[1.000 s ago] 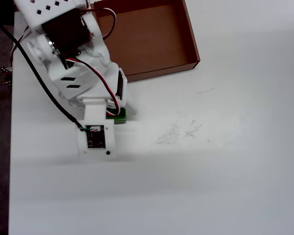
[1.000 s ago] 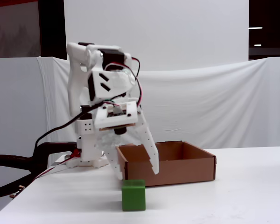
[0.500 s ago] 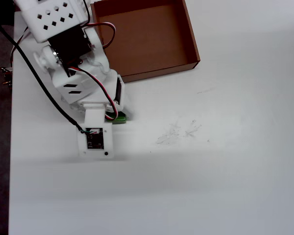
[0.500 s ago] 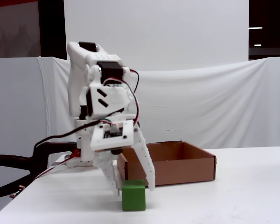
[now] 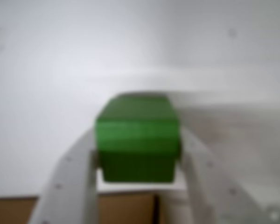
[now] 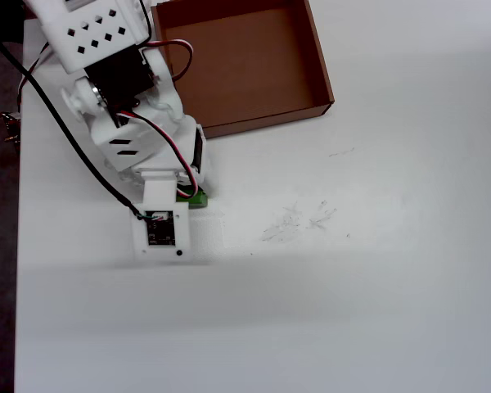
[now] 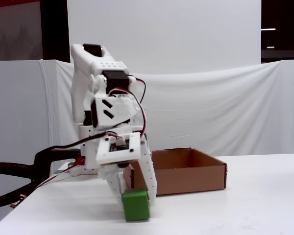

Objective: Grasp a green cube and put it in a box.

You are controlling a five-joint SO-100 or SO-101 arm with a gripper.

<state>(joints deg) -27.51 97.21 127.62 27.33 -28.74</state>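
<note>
Claw (image 7: 136, 203) clenched on cube (image 7: 136, 205), fingers (image 5: 74, 182) pressing both its sides; cube sits low at the table (image 7: 225, 205), near the box (image 7: 186, 171), outside its front wall

no readable text or labels, wrist view blurry

My arm is folded over and reaching down, the wrist pointing at the table (image 7: 264, 205) with the pincer (image 7: 137, 198) at its lowest point in the fixed view. In the wrist view the pincer's (image 5: 138, 156) two white fingers (image 5: 70, 182) are closed on the green cube (image 5: 137, 142), one on each side. From overhead, the wrist camera board hides the pincer, with only a sliver of the green cube (image 6: 198, 197) showing beside it.
</note>
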